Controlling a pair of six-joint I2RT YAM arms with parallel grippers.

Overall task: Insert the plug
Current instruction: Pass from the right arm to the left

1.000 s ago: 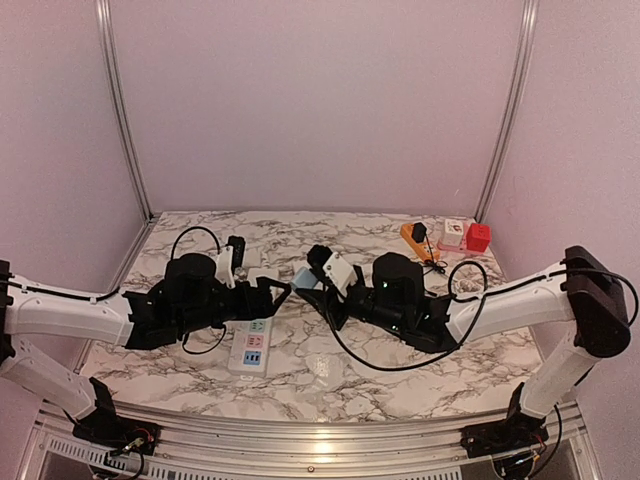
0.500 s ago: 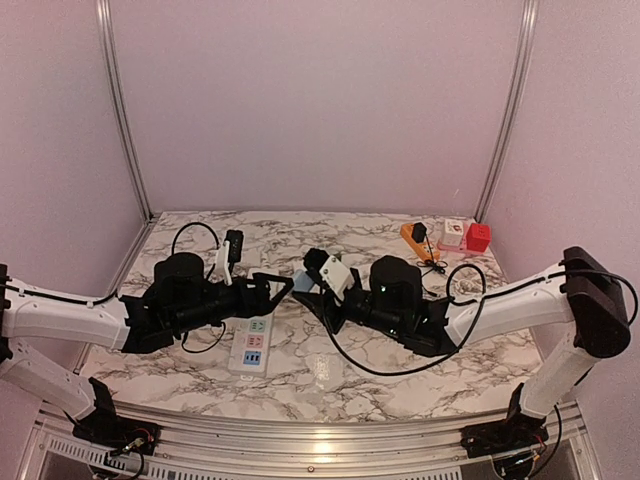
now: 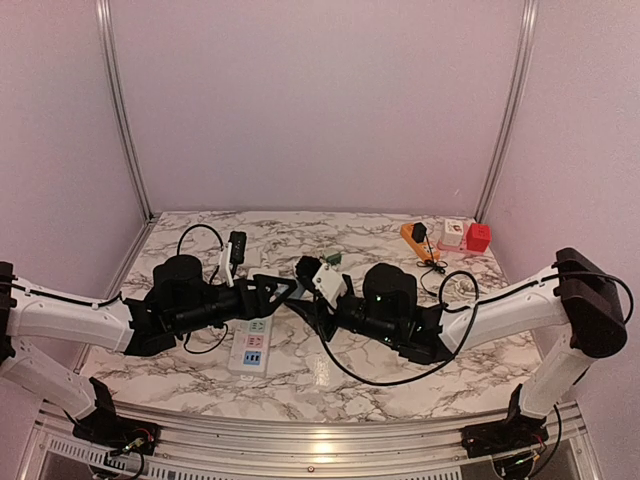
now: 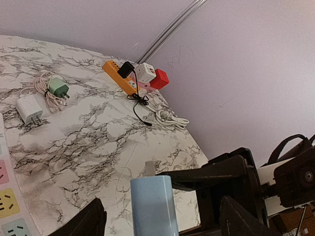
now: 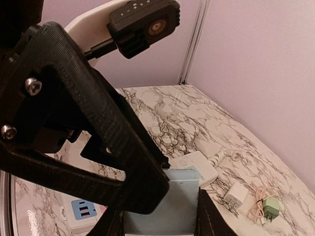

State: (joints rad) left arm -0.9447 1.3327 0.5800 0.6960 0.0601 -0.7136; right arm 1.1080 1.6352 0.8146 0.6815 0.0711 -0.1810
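Note:
The plug is a light-blue block with a metal prong at its tip, held in mid-air above the table. My right gripper is shut on the plug, one finger on each side. My left gripper is open and straddles the plug's free end, with a gap on each side. Its fingers cross in front of the plug in the right wrist view. Both grippers meet at the table's middle. A white power strip with coloured sockets lies flat just below and left of them.
Behind lie a white charger and a green plug with coiled cable. At the back right corner are an orange strip, a white cube and a red cube. A black adapter is plugged into the orange strip.
My left gripper has moved right up to the plug and its jaws have narrowed around it. The right gripper, still holding the plug, has shifted slightly left.

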